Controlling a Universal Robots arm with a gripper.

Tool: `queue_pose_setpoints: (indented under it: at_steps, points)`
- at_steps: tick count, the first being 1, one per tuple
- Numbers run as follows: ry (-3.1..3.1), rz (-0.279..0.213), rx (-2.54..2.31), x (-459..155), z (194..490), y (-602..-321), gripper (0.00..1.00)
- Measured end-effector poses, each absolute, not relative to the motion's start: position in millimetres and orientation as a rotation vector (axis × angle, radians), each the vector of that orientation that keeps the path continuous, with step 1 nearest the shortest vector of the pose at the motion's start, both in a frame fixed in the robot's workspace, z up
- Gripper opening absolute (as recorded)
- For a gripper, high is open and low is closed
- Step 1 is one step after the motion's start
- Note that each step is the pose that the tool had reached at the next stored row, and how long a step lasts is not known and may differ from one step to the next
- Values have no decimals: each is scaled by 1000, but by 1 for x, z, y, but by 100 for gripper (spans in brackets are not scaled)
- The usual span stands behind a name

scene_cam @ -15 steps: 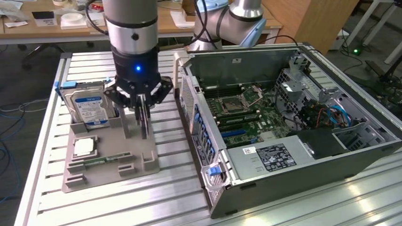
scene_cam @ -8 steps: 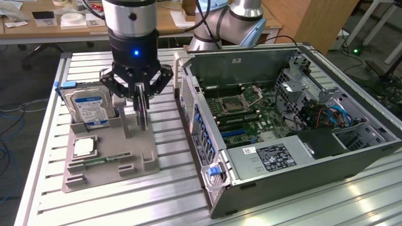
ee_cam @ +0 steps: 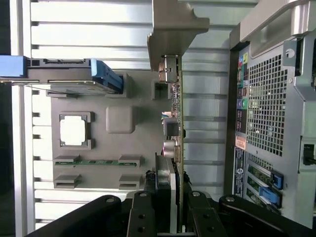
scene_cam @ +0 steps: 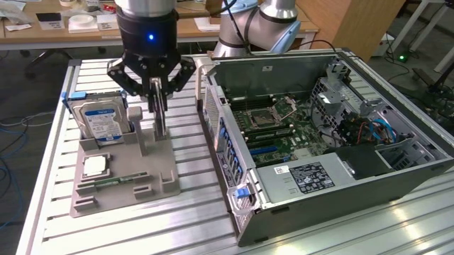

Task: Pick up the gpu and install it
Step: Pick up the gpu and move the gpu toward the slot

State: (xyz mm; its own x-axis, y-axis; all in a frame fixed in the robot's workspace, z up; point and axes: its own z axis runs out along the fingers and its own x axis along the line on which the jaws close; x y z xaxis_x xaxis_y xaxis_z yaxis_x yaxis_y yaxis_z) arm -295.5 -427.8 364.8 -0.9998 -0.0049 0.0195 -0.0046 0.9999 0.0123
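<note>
The gpu [scene_cam: 161, 125] hangs on edge above the grey holder [scene_cam: 152, 170], seen as a thin upright card. My gripper [scene_cam: 157, 98] hangs straight above it, shut on the card's upper edge. In the wrist view the gpu [ee_cam: 174, 118] runs edge-on away from my gripper [ee_cam: 168, 207], with its metal end bracket [ee_cam: 173, 24] at the far end. The black fingers [ee_cam: 143, 217] clamp both faces of the board. The card's lower edge no longer rests in the holder. The open computer case [scene_cam: 284, 69] lies at the exterior view's right, its motherboard [scene_cam: 277, 127] exposed.
The holder carries a silver hard drive [scene_cam: 99, 119] with a blue-white label, a square processor chip [scene_cam: 94, 166] and a narrow green memory stick [scene_cam: 117, 180]. Everything sits on a slatted aluminium table [scene_cam: 142, 228]. The case's rear wall [ee_cam: 266, 108] stands close beside the holder.
</note>
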Motion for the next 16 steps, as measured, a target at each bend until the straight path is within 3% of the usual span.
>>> queue_pose_setpoints:
  at_steps: [16]
  points:
    - [-3122, -19, 7, -295, 423, -428, 28]
